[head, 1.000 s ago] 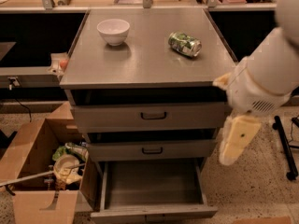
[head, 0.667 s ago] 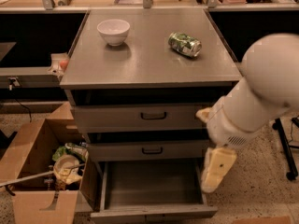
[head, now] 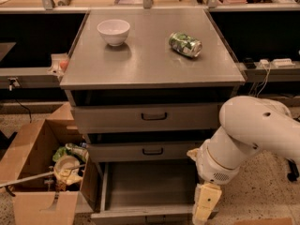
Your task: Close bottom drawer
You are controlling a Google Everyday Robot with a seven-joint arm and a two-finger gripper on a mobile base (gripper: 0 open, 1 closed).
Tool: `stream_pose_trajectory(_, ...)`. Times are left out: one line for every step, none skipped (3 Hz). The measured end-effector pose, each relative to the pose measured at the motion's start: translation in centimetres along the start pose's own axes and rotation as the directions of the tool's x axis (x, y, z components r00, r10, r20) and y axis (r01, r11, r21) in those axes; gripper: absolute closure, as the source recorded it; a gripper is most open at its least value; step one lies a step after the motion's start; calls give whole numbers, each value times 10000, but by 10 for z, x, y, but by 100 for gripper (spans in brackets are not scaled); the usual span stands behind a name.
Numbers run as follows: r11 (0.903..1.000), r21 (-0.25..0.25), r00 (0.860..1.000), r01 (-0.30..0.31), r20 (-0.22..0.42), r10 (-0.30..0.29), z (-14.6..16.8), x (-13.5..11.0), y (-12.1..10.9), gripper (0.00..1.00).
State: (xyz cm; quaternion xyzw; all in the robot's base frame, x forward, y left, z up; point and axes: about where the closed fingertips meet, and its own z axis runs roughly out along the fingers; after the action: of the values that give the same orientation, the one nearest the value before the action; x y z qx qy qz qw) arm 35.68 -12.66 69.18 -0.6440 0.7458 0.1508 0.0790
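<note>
The bottom drawer (head: 150, 189) of the grey metal cabinet is pulled out, its shallow tray empty; its front edge runs along the bottom of the view. The middle drawer (head: 147, 150) and the uppermost drawer (head: 152, 117) above it stand a little ajar. My white arm (head: 248, 135) reaches down at the right of the cabinet. My gripper (head: 204, 207), cream-coloured, hangs at the bottom drawer's front right corner, partly cut off by the lower edge of the view.
A white bowl (head: 114, 32) and a green can (head: 185, 44) lying on its side sit on the cabinet top. An open cardboard box (head: 33, 172) with rubbish stands on the floor at the left. Shelves and cables lie behind.
My arm has swung down and to the left, bringing the gripper from beside the middle drawer to the bottom drawer's front right corner. The drawers have not moved.
</note>
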Motion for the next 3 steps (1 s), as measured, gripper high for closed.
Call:
stream_pose_trajectory(10000, 10, 10000, 4, 1, -4, 0, 0, 0, 0)
stream_pose_trajectory(9997, -237, 9992, -9, -398, -1, 50, 19, -11, 0)
stream_pose_trajectory(9951, -991, 9979, 58, -638, -121, 164, 59, -30, 3)
